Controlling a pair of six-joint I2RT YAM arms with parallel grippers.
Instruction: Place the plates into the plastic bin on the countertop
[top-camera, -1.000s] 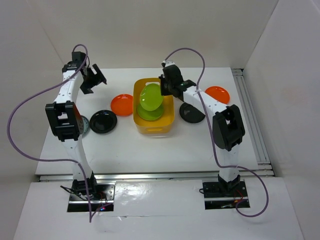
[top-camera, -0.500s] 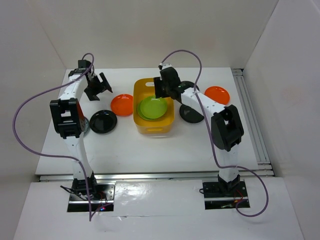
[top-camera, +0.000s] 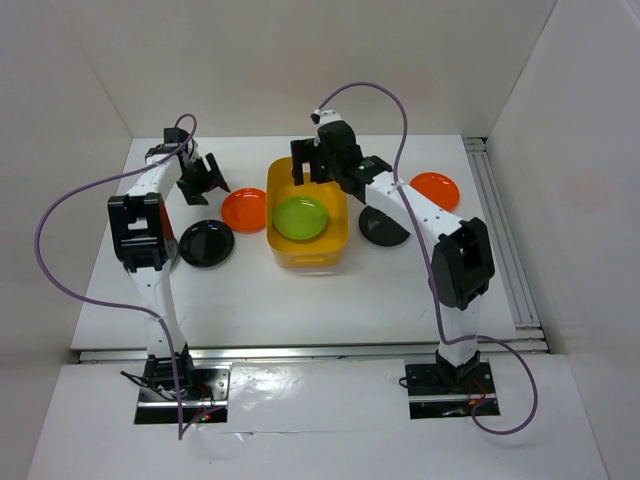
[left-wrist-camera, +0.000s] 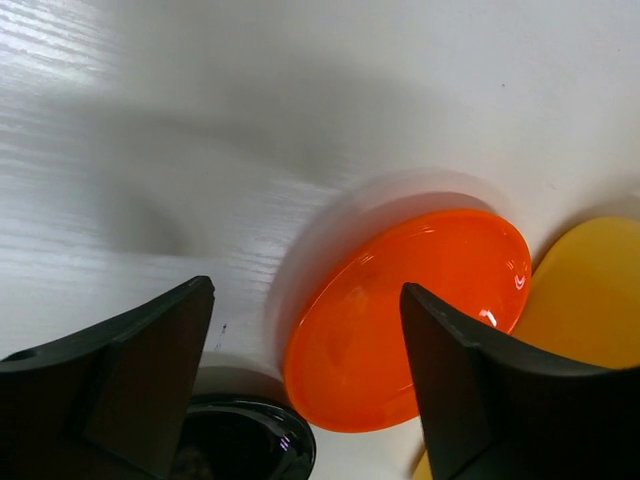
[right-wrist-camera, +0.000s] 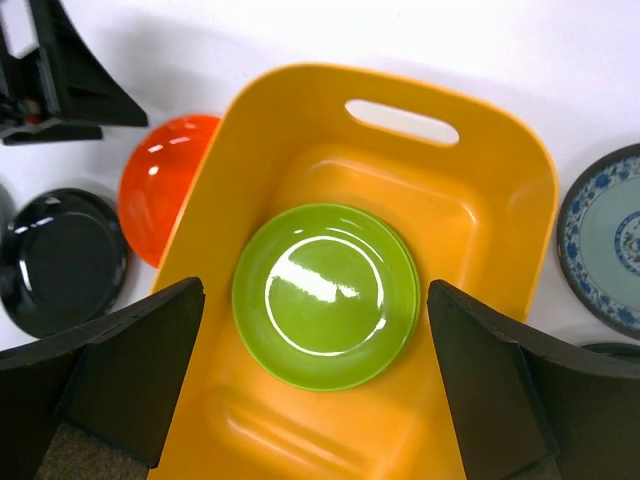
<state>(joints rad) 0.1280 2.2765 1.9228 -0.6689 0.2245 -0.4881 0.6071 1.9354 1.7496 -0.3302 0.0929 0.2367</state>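
Yellow-orange plastic bin (top-camera: 303, 256) runs near-to-far, green plates (top-camera: 300, 218) flat inside; left gripper (left-wrist-camera: 305, 290), right gripper (right-wrist-camera: 315, 288) wide.

White walls (top-camera: 300, 60) on three sides, plain, evenly lit. White tabletop (top-camera: 300, 295) with soft shadows. Metal rail (top-camera: 300, 352) along near edge, slotted track (top-camera: 503, 230) down right side.
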